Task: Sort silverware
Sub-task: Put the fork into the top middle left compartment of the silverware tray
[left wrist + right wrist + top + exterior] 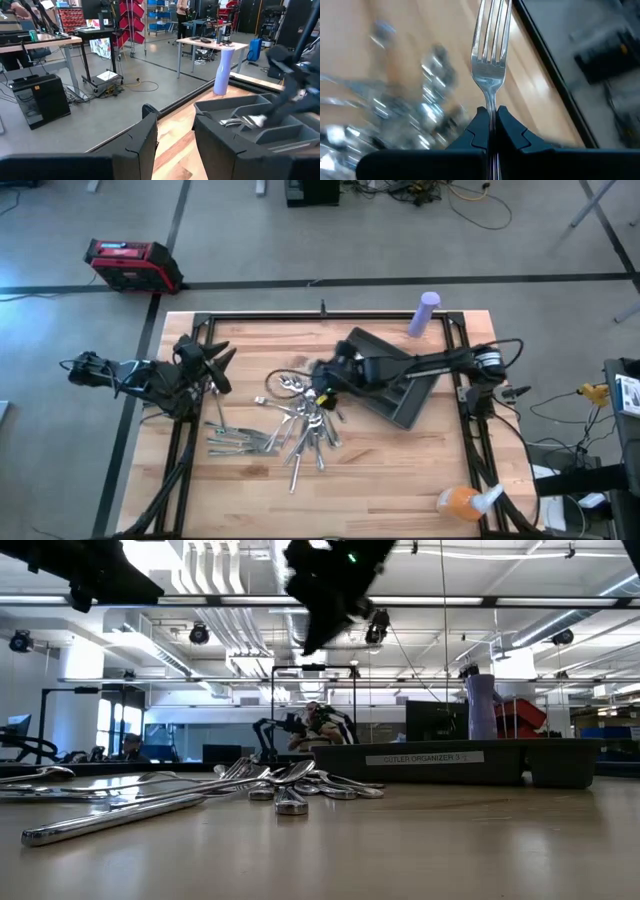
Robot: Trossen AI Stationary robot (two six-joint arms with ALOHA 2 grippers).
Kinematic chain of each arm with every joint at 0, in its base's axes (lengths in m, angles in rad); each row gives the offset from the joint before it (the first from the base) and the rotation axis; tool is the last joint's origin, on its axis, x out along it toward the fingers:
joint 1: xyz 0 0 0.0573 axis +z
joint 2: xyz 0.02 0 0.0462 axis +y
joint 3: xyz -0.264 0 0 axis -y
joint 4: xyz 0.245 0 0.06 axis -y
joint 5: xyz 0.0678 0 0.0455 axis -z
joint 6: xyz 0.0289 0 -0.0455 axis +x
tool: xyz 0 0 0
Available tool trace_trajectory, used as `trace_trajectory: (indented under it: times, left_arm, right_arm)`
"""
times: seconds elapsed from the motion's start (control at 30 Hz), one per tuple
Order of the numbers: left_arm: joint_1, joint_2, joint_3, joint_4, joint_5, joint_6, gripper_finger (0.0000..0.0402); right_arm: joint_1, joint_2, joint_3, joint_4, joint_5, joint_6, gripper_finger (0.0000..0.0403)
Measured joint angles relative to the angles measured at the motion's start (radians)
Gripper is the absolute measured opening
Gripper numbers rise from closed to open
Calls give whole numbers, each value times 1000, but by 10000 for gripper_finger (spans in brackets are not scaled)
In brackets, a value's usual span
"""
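Observation:
The silverware (290,430) lies in a loose pile of forks, spoons and knives on the wooden table, also seen in the low view (250,785). My right gripper (325,387) hangs above the pile's far side, just left of the dark tray (400,385), shut on a fork (490,50). In the low view it is high above the table (325,590). My left gripper (222,365) waits open at the table's left, clear of the pile, with nothing between its fingers (175,137). A few pieces lie in the tray (240,121). My right gripper pinches the fork's handle (491,107) between its two fingertips, just behind the neck. The handle runs along the fingers, and the tines stick out beyond the tips. The fork is lifted clear of the table.
A purple cylinder (425,313) stands at the far edge behind the tray. An orange bottle (462,500) lies at the near right corner. A black frame (200,330) borders the table. Bare wood lies in front of the pile and the tray.

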Motion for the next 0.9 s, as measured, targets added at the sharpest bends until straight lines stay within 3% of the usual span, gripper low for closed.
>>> trace_trajectory:
  times: [0.23, 0.47, 0.63, 0.9]
  left_arm:
    - [0, 16, -37, 46, 25, -14, 119]
    - [0, 20, -42, 68, 105, -14, 119]
    - [0, 20, -43, 64, 105, -14, 119]
    - [1, 20, -39, 66, 91, -6, 119]
  right_arm:
    - [-148, -204, -338, 36, -51, 24, 0]
    - [-381, -247, -575, 258, -385, 43, 0]
    - [-451, -238, -648, 339, -413, 16, 0]
    - [-473, -222, -703, 384, -444, -22, 0]
